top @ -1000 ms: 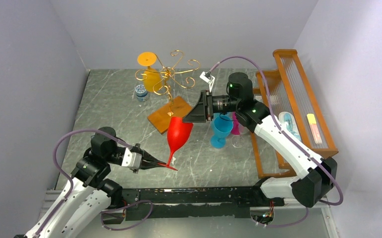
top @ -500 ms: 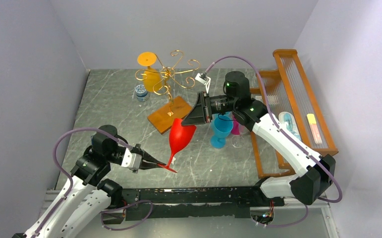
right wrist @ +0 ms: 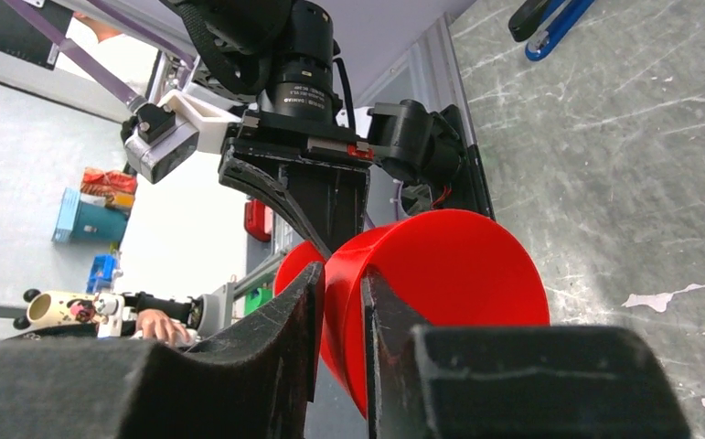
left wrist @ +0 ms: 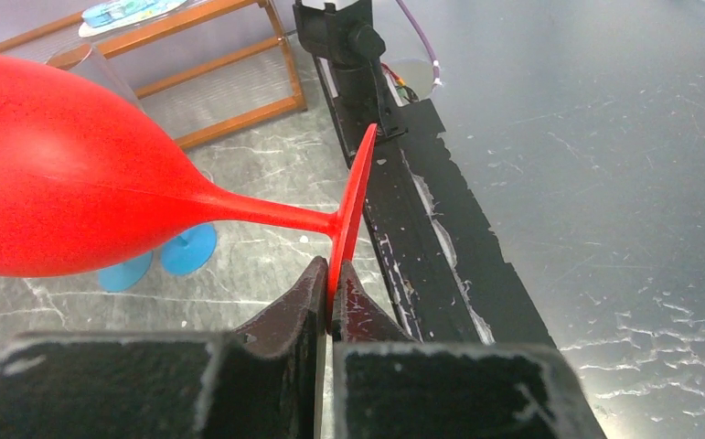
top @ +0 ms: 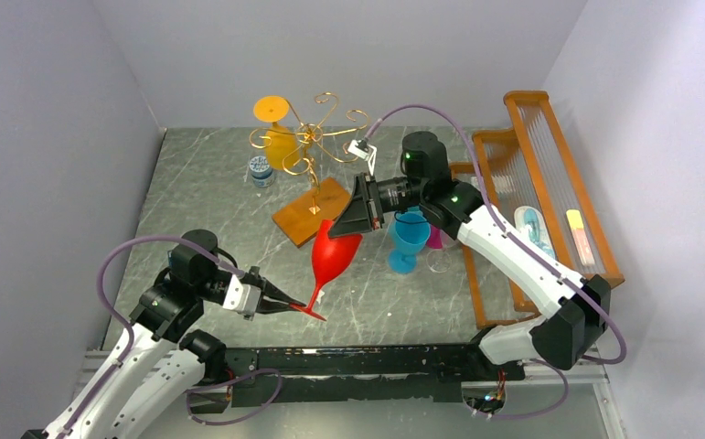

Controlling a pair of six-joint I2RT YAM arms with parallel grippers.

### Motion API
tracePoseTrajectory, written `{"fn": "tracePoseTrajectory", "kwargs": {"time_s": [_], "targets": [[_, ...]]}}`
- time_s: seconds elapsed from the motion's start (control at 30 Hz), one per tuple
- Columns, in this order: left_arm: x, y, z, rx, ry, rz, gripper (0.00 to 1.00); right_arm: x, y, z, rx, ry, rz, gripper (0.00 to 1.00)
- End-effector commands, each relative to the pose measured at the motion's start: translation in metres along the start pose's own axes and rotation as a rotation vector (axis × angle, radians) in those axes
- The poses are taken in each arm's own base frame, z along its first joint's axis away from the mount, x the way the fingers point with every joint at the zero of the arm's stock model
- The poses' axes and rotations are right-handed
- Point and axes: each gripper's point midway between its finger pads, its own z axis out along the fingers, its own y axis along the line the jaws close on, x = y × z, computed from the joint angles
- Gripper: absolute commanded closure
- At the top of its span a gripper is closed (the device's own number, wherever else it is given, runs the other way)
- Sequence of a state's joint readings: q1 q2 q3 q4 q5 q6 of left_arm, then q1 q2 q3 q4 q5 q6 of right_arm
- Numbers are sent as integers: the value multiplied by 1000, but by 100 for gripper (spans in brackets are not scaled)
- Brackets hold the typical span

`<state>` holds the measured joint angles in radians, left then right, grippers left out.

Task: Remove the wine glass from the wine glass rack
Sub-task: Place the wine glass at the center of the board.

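Left hand (left wrist: 332, 277) grips the red wine glass (top: 332, 251) by its foot (right hand (right wrist: 341, 279) is closing on the rim), off the rack (top: 304, 218).

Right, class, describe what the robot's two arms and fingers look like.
The left arm and right arm have white shells between chunky black joints. A purple-grey cable loops loosely along each. Small green lights glow on the right arm's joints. The fingers are matt black, tapering to thin tips.
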<state>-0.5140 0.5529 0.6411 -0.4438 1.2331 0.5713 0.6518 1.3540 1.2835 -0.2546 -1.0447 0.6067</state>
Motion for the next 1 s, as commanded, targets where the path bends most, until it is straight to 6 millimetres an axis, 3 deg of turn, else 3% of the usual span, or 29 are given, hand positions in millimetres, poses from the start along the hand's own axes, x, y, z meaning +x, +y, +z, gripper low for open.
{"fn": "tracePoseTrajectory", "kwargs": {"time_s": [0.0,0.2,0.33,0.43,0.97], "targets": [[-9,5,0,7,-10,68,95,5,12,3,-34,36,-13,77],[-2,3,-1,15,21,61,95,2,12,3,-25,19,-10,79],[-2,0,-1,32,14,53,95,-1,15,2,-23,13,-19,59],[-2,3,0,23,13,60,95,-2,19,0,-22,2,-40,54],[2,-2,-1,39,28,46,95,-4,22,0,-36,3,-51,78]]}}
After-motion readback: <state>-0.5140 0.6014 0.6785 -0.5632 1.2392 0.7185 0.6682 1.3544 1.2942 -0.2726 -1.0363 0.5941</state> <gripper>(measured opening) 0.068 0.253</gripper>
